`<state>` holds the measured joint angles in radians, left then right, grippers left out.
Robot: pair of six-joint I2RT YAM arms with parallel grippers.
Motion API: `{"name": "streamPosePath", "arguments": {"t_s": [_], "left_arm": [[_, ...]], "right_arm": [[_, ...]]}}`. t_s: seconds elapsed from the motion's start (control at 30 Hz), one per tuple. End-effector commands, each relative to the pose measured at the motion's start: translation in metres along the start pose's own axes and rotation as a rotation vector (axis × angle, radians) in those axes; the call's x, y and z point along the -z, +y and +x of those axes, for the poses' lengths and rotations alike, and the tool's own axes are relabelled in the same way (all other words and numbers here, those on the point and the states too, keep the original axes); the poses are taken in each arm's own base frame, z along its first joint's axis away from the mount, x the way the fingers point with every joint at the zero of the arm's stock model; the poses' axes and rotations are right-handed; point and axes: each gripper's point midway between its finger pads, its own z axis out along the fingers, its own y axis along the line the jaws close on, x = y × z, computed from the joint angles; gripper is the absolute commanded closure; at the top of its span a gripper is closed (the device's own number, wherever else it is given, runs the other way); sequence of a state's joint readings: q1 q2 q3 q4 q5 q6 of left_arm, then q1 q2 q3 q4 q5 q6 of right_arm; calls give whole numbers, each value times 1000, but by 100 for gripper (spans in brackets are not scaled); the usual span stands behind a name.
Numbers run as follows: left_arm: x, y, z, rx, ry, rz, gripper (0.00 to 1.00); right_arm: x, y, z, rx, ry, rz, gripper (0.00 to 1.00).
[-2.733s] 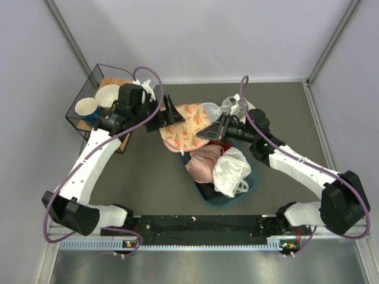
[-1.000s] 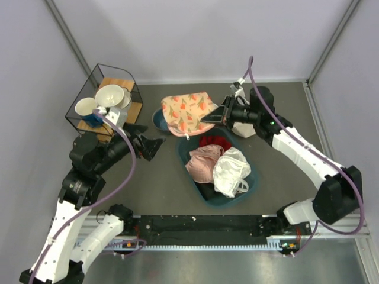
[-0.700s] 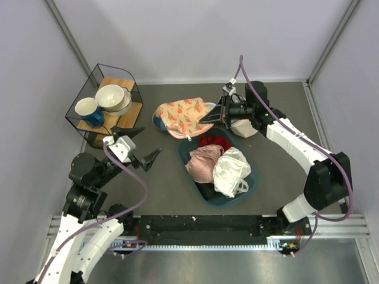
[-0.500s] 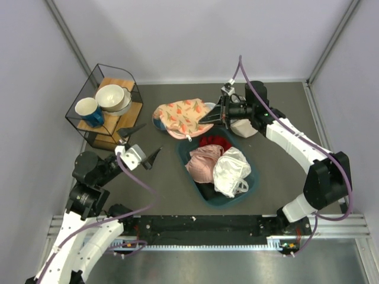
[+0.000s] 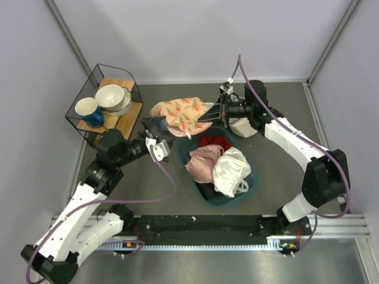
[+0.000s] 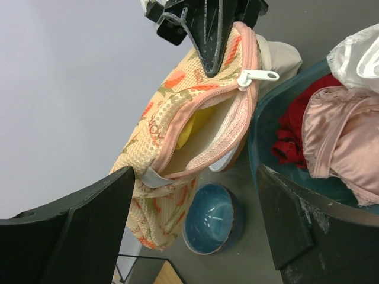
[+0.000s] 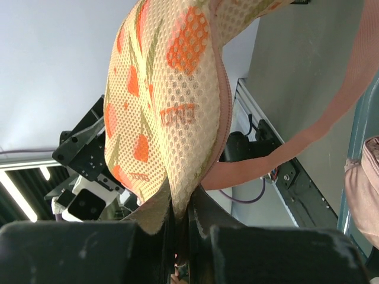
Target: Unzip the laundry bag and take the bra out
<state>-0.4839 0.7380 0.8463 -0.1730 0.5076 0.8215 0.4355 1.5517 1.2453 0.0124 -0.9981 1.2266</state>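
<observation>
The peach-pink laundry bag [image 5: 177,111] with orange print hangs lifted at the back centre. My right gripper [image 5: 208,116] is shut on its right edge; in the right wrist view the bag's mesh [image 7: 163,100] is pinched between my shut jaws [image 7: 180,213], and the pink strap [image 7: 296,142] hangs beside it. In the left wrist view the bag [image 6: 177,142] has its zip open, with the white pull [image 6: 258,76] at the far end. A bit of mustard-yellow bra [image 6: 186,131] shows inside. My left gripper [image 6: 194,171] is open and empty, just short of the bag's mouth [image 5: 157,139].
A teal basin [image 5: 251,181] holds a pale pink lacy garment [image 5: 204,163], a white glossy bundle [image 5: 231,170] and red fabric [image 5: 208,142]. A blue bowl [image 6: 213,219] sits under the bag. A beige pouch [image 5: 243,126] lies behind the right arm. A wire rack [image 5: 100,106] with cups stands far left.
My left arm turned its gripper to face the bag, its jaws open. My right gripper has kept hold of the bag and carried it slightly up and back.
</observation>
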Motion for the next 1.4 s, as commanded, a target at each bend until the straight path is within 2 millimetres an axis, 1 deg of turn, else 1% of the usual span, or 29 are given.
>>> {"name": "streamPosePath", "arguments": {"t_s": [0.0, 0.1, 0.13, 0.17, 0.23, 0.33, 0.47, 0.57, 0.67, 0.7, 0.83, 0.93, 0.97, 1.0, 1.03, 1.07, 1.1, 1.13, 1.17, 1.23, 1.27, 1.3, 1.33, 1.37], "left_arm": [[-4, 25, -28, -122, -63, -45, 12], [-7, 30, -29, -143, -57, -54, 13], [-6, 33, -33, -153, -63, -62, 14], [-6, 34, -34, -156, -64, -65, 16], [-3, 40, -36, -164, -59, -89, 17], [1, 42, -36, -168, -57, -109, 19], [-1, 39, -36, -159, -64, -98, 19], [-4, 38, -37, -154, -72, -83, 17], [-14, 31, -35, -152, -77, -38, 16], [-18, 28, -30, -145, -65, -19, 16], [-27, 26, -27, -153, -54, -4, 18], [-28, 26, -29, -153, -60, -4, 34], [-28, 27, -30, -154, -59, -6, 62], [-28, 28, -30, -149, -57, -8, 82], [-28, 27, -29, -142, -51, -5, 100], [-28, 29, -29, -133, -48, -11, 100], [-27, 29, -28, -99, -40, -19, 100], [-26, 29, -28, -82, -37, -22, 100], [-24, 31, -29, -65, -35, -31, 100], [-21, 35, -27, 24, -9, -67, 100], [-17, 40, -30, 62, 0, -86, 100], [-15, 41, -29, 146, 22, -100, 100], [-12, 42, -25, 178, 56, -104, 100], [-10, 38, -24, 203, 87, -78, 100]], "right_arm": [[1, 18, -3, 71, 6, -58, 100], [1, 18, -2, 70, 9, -59, 100], [1, 17, -2, 69, 14, -59, 100], [0, 17, -1, 70, 17, -61, 100], [0, 15, -2, 64, 17, -59, 100], [0, 14, -2, 62, 18, -62, 100], [-1, 13, -2, 59, 22, -67, 100], [0, 14, -2, 61, 19, -70, 100], [0, 17, -1, 65, 18, -74, 100], [0, 18, -1, 65, 18, -75, 100], [0, 15, -1, 60, 16, -69, 100], [-1, 10, -1, 52, 15, -52, 100], [-1, 9, -1, 56, 16, -50, 100], [-1, 7, -2, 54, 11, -45, 100], [-2, 6, -2, 52, 12, -42, 100], [-1, 6, -2, 54, 10, -42, 95], [-1, 6, -3, 58, 8, -40, 84], [-1, 7, -4, 71, 5, -41, 62], [0, 12, -3, 79, 3, -38, 55], [3, 16, -6, 140, -28, -19, 46], [8, 17, -3, 176, -35, 20, 43], [11, 18, -8, 209, -78, 51, 43], [14, 19, -8, 229, -97, 78, 42], [19, 24, -12, 296, -125, 96, 41]]}}
